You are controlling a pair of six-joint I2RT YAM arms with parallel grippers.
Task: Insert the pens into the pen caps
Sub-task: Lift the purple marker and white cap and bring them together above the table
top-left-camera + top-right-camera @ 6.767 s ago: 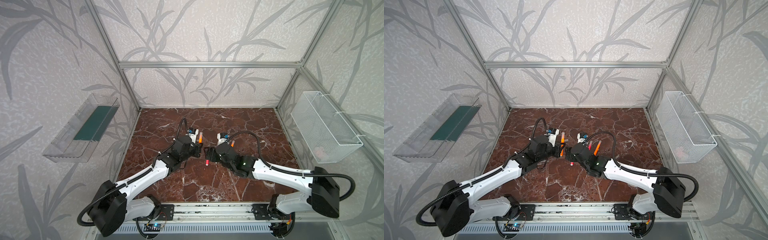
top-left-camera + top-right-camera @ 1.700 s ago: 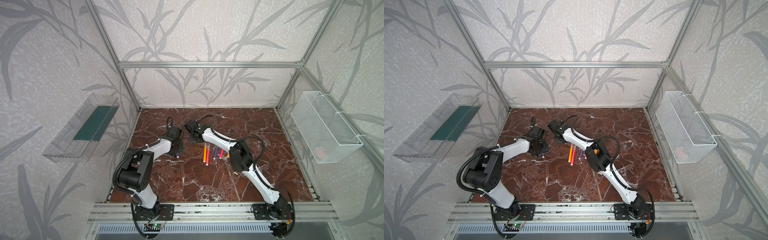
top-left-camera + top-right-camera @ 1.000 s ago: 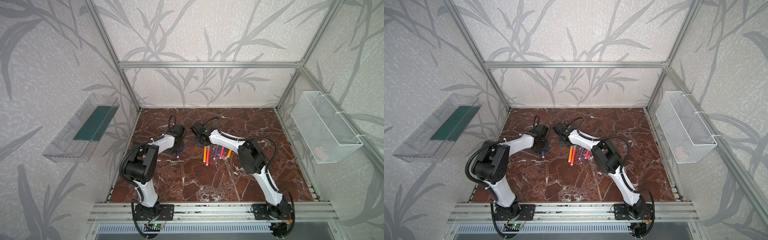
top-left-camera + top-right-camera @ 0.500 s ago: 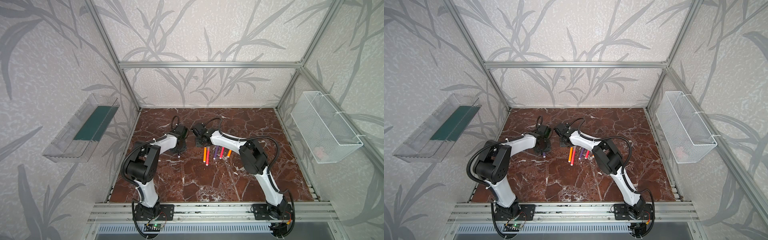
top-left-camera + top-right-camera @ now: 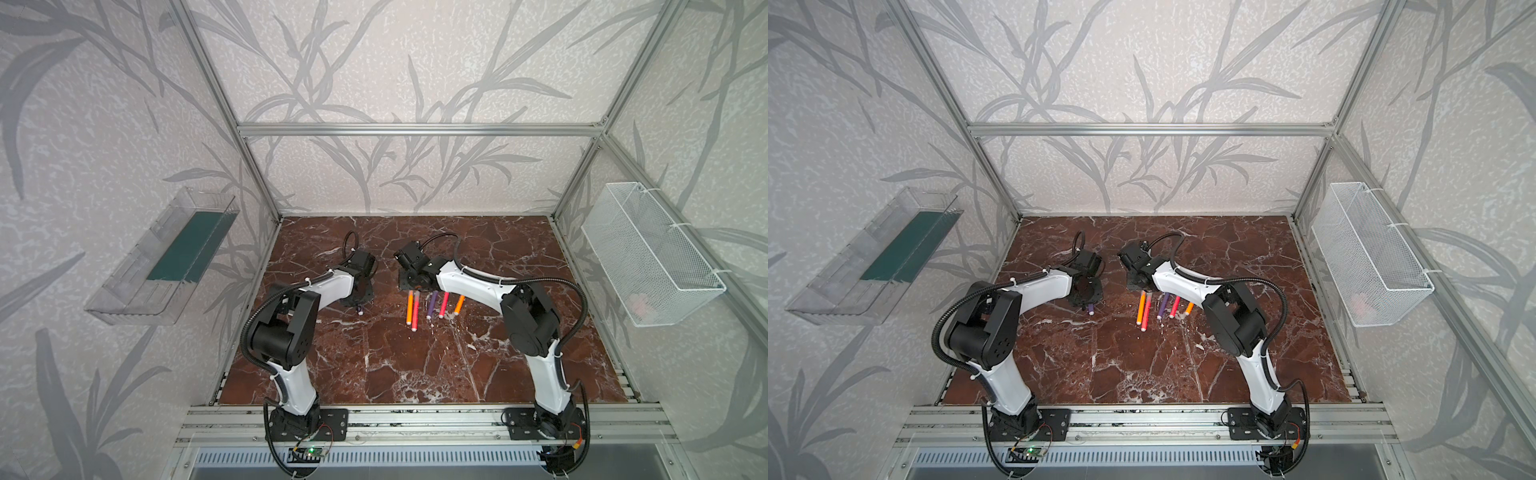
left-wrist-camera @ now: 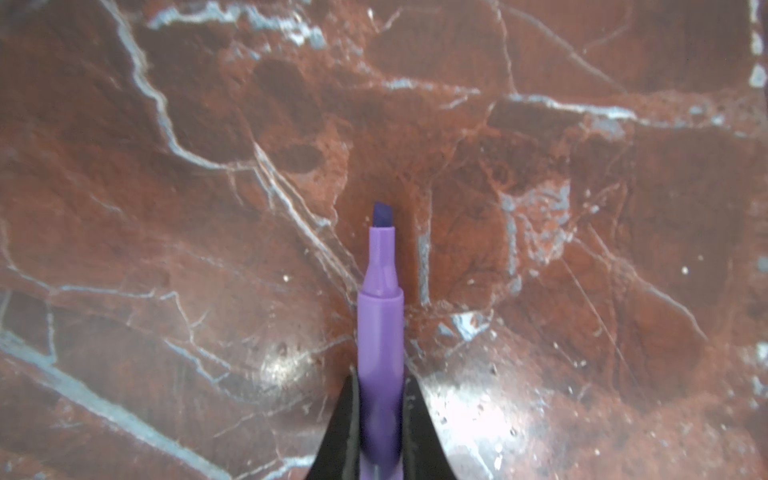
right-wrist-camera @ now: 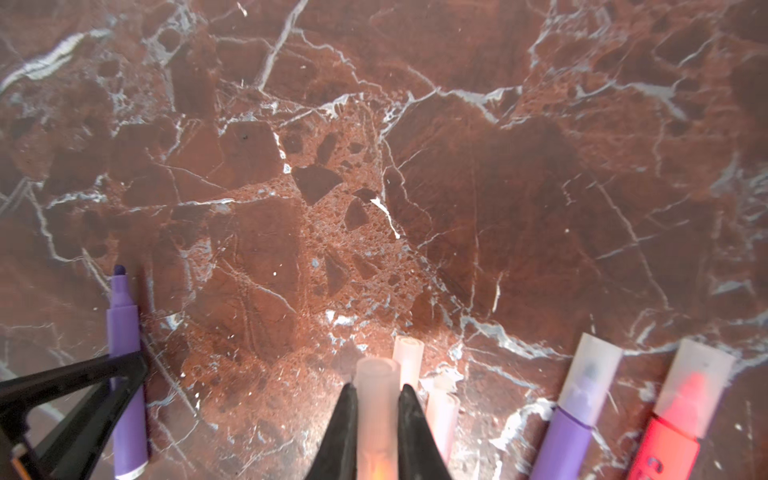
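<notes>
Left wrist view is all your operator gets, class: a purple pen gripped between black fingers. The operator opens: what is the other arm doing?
Observer: The right gripper is shut on a translucent pen cap.
Operator: Where are the other pens?
Observer: Five pens lie side by side on the table.
Operator: Any capped?
Observer: At least two: a second purple pen and a pink-red pen are capped.

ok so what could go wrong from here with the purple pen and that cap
1. The left pincer is shut on the uncapped purple pen, its bare tip low over the marble; tilting it on the lift could smear ink.
2. The right pincer pinches a translucent cap with other caps lying right beside it; moving off may knock them rolling.
</notes>
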